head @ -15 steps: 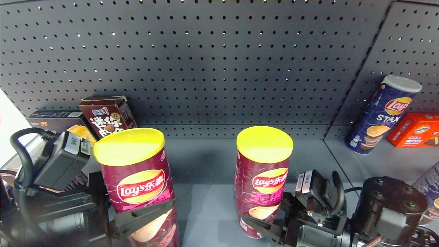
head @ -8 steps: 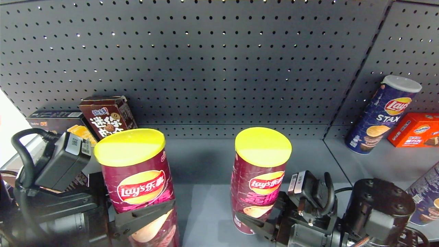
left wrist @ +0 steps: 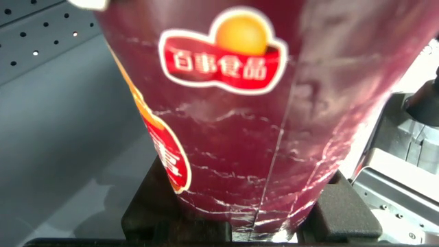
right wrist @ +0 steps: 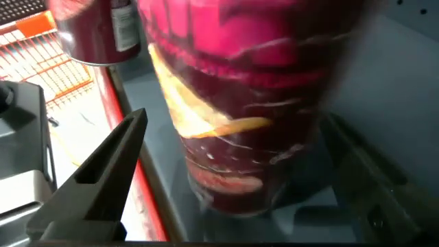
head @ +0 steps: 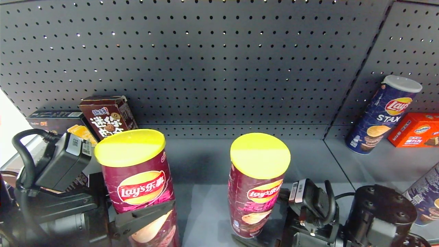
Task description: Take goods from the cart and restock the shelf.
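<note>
On your left, the left gripper (head: 147,219) was clamped around the left can (head: 137,185). It held the can low on the body, with the yellow lid well above the fingers. The can was upright, just in front of the brown boxes (head: 108,115); I couldn't tell whether its base touched the shelf (head: 205,161). Gripped that low, a tall can could have pivoted in the fingers, or tipped if you had let go before the base sat flat.

In the middle, the right can (head: 255,192) appeared to stand on the shelf between the jaws of the right gripper (right wrist: 233,123). The jaws were spread wide and looked clear of the can on both sides. This was the likelier trouble: pulling back off-line could have let a finger clip the unsupported can and topple it. The blue can (head: 382,115) stood well apart to the right.
</note>
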